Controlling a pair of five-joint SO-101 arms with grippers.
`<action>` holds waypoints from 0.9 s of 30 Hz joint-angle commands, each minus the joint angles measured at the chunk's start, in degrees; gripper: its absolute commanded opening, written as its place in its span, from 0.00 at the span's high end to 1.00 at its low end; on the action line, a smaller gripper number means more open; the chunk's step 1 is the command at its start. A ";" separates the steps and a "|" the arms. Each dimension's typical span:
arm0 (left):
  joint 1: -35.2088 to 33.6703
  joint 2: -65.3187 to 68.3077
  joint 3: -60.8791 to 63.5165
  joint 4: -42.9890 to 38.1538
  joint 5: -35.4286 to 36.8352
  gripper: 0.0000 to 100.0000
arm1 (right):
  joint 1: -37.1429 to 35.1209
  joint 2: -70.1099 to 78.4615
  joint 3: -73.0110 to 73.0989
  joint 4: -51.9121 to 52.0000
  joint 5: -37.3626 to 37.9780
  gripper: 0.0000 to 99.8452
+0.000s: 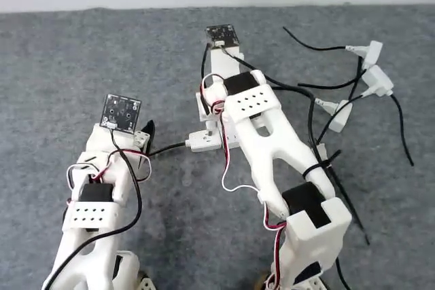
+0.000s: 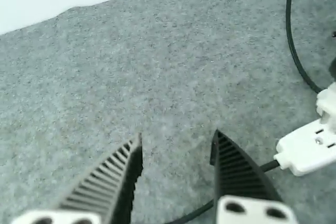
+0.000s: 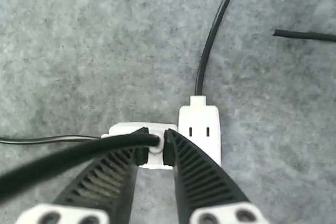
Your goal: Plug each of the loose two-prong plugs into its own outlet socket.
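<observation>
Carpet (image 1: 68, 66), grey felt, under everything: right gripper (image 3: 155, 132) pinches white two-prong plug (image 3: 155, 143) on black cord (image 3: 63, 158) against white outlet socket (image 3: 122, 129) mid-table, left gripper (image 2: 176, 150) half open over carpet at socket's 9 o'clock, three loose white corded connectors (image 1: 372, 51) at 2 o'clock.

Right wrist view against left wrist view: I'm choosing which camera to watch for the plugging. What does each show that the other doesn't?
Only the right wrist view: the right gripper pinching a white plug beside a two-slot socket. Only the left wrist view: the left gripper, open, with a white connector nearby. Both: grey carpet and black cords.
</observation>
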 commanded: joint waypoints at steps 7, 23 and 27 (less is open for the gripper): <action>-0.09 -1.05 -0.31 -2.02 0.62 0.79 | -2.68 -0.92 -0.79 -1.71 0.26 0.99; -0.09 -0.97 -0.31 -2.02 0.62 0.79 | -2.59 -14.02 11.96 -10.86 -2.20 0.99; 0.09 -0.97 -0.04 -2.11 0.62 0.79 | -2.33 -18.95 18.55 -15.87 -2.02 0.99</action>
